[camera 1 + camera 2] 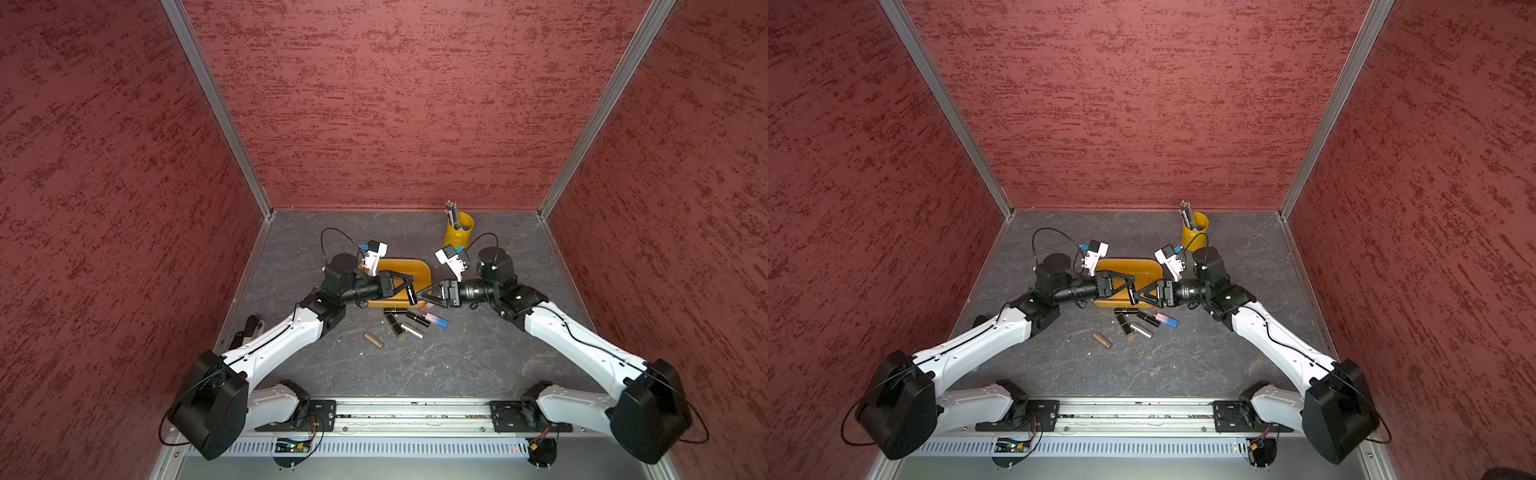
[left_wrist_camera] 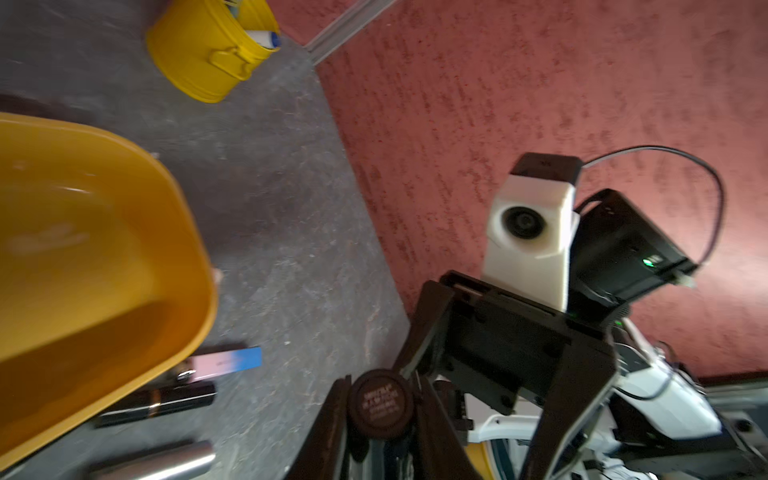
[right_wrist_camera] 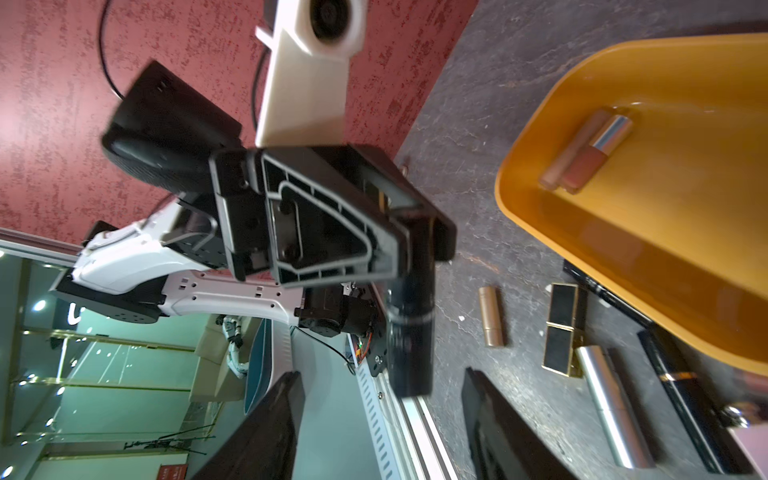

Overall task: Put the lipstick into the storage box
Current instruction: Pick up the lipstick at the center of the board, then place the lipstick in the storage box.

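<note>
We see the left gripper [image 1: 408,289] pinching a black lipstick [image 3: 409,332] near its upper end, so the tube hangs upright. It seems to sit over the near right corner of the storage box [image 1: 411,268], though the angle leaves that unsure. The right gripper [image 1: 424,298] faces it from the right with its fingers spread apart and nothing between them. Two brownish lipsticks [image 3: 590,153] lie side by side inside the box. On the grey table just near of the box lie a bronze tube [image 1: 372,339], a square black-and-gold one [image 1: 392,324], a silver one [image 1: 411,330] and a pink-and-blue one [image 1: 436,320]. A yellow pen cup [image 1: 458,230] stands far right.
</note>
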Robot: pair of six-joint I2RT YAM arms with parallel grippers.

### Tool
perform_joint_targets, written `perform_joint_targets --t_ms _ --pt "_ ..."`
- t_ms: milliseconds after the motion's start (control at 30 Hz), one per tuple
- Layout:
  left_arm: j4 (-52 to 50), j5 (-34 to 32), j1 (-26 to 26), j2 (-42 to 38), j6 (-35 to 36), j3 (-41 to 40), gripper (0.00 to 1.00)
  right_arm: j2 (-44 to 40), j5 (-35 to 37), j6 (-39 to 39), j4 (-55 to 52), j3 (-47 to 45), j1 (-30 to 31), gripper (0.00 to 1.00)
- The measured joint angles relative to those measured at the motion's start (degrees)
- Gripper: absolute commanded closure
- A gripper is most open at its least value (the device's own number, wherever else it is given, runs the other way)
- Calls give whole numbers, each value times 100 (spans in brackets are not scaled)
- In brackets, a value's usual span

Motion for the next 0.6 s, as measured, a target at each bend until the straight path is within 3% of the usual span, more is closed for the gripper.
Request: perform_joint_targets --t_ms 133,267,433,600 --pt "-1687 -645 188 188 931 1099 79 -96 533 -264 -514 76 0 34" --pt "-2859 -1270 282 857 1742 2057 79 -85 1202 -505 -1058 227 0 34" --pt "-3930 -2006 302 1978 2415 2844 80 -55 2164 -741 -1740 289 0 34" --pt "-4636 -2546 275 2889 2785 3412 80 -44 2677 -890 -2177 289 0 34"
